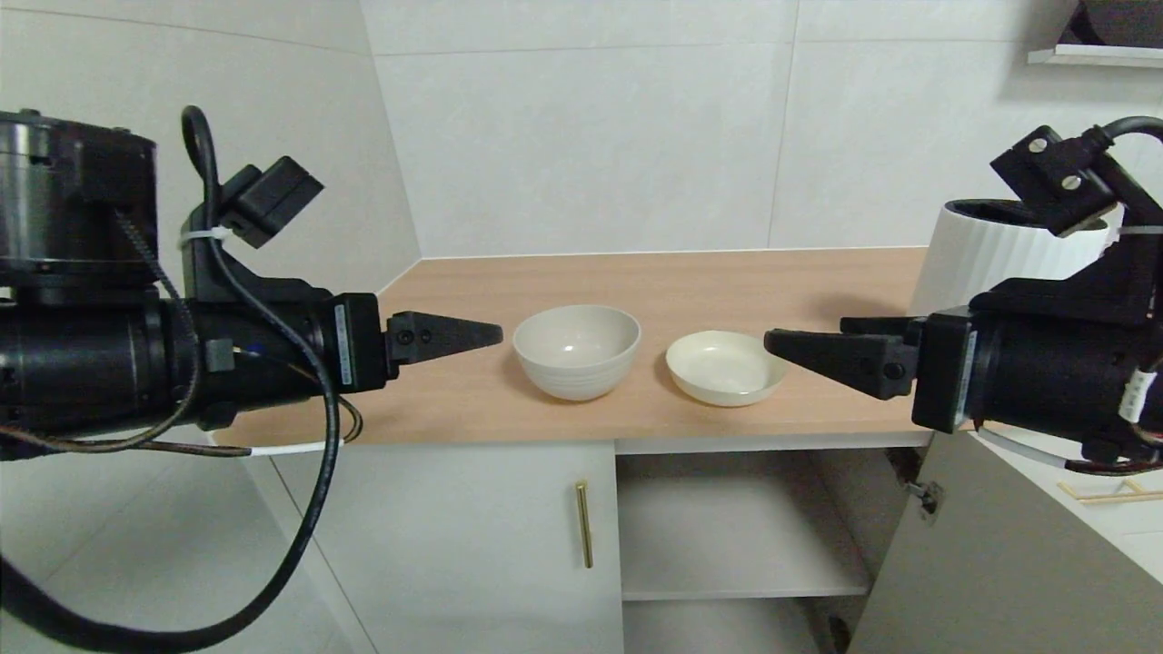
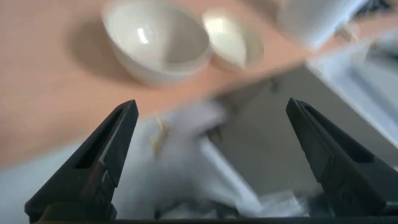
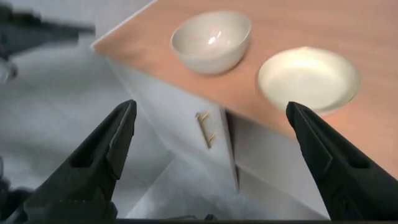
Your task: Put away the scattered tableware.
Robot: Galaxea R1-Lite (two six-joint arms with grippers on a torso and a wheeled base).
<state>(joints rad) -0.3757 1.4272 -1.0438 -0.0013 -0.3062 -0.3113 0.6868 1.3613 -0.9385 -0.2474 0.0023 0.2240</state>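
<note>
The left gripper (image 1: 495, 333) hangs in the air at the left end of the bench (image 1: 690, 282), level and pointing in toward the middle. Its fingers (image 2: 106, 149) are spread wide and hold nothing. The right gripper (image 1: 804, 332) faces it from the right end, also level, with its fingers (image 3: 99, 155) just as wide apart and empty. Between the two tips, on the wooden bench top, stand the two pieces of tableware. The bowl (image 1: 576, 350), deep, pale and upright, sits near the front edge, a little left of the middle, just beyond the left gripper's tip in the head view. The dish (image 1: 725, 366), shallow, cream and also upright, sits just beside the bowl on its right. A narrow strip of bare wood shows between them, so they do not touch. The dish lies close to the front edge, and its right rim is partly hidden behind the right gripper's near finger in the head view. A white ribbed pot (image 1: 990, 245) stands farther back toward the right end of the bench, partly behind the right arm. Under the bench is a cabinet. Its left door (image 1: 454, 545) is closed and carries an upright brass handle (image 1: 583, 524), while its right door (image 1: 999, 563) is swung open. Inside the opening below the dish, a white shelf (image 1: 727, 545) is visible. Pale tiles (image 1: 591, 136) cover the wall behind the bench.
</note>
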